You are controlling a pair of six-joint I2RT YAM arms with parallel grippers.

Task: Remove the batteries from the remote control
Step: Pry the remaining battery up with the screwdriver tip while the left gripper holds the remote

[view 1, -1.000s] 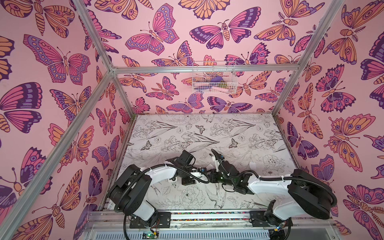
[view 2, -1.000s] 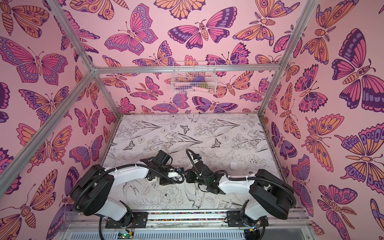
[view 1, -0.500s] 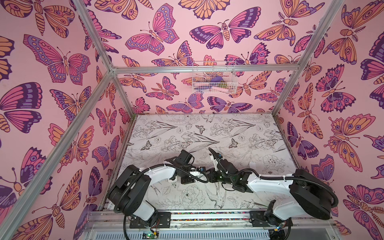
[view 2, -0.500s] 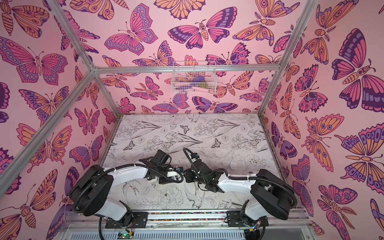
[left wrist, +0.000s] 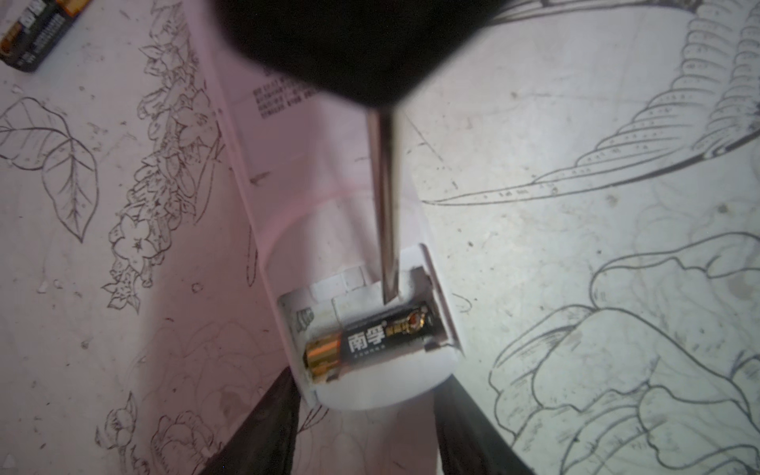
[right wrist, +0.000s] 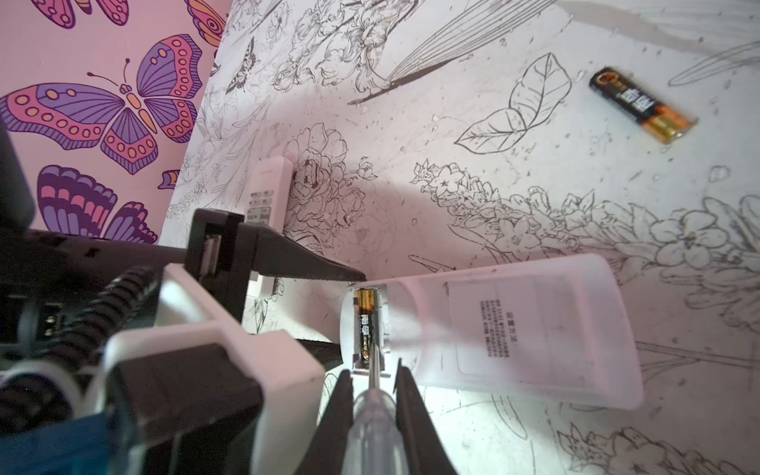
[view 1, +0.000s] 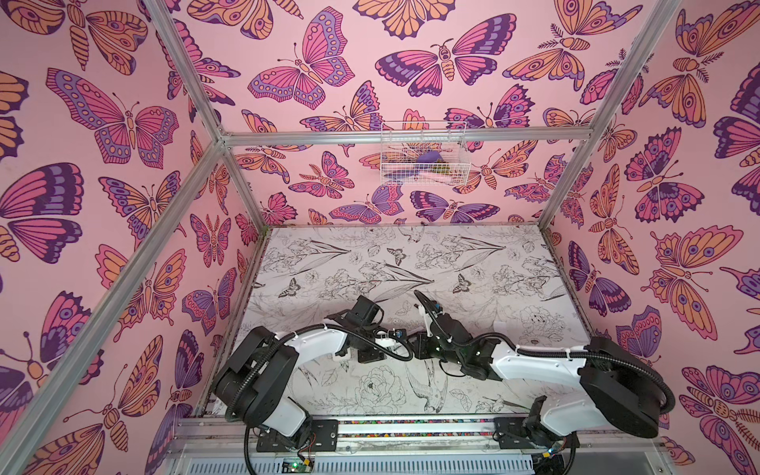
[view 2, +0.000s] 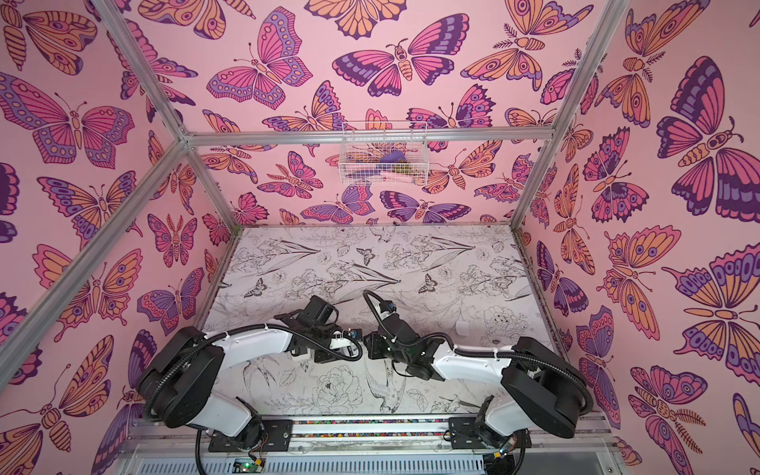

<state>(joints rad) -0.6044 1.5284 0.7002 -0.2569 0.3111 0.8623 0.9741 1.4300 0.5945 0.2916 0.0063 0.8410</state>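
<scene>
Prying: right tool (right wrist: 374,370) clamps the screwdriver (left wrist: 384,205), tip against the battery (left wrist: 370,339) seated in the open remote (left wrist: 312,185); left tool (left wrist: 366,376) pinches its end. The tip could slip off the battery's round side.

Twin builds: left arm (view 1: 312,345) and right arm (view 1: 534,364), glossy white shells on the long links, bulky matte-black housings at the joints. Carry a black ribbed hose (right wrist: 119,296) along each, cinched with white zip ties. Sit on black base plates (view 1: 325,432) dotted with small screws, at six o'clock in both top views. Left claw (right wrist: 351,313) on a blocky white mount, fingers (right wrist: 304,263) black wedges tapering to thin tips; right claw (right wrist: 372,372) with the same black taper.
</scene>
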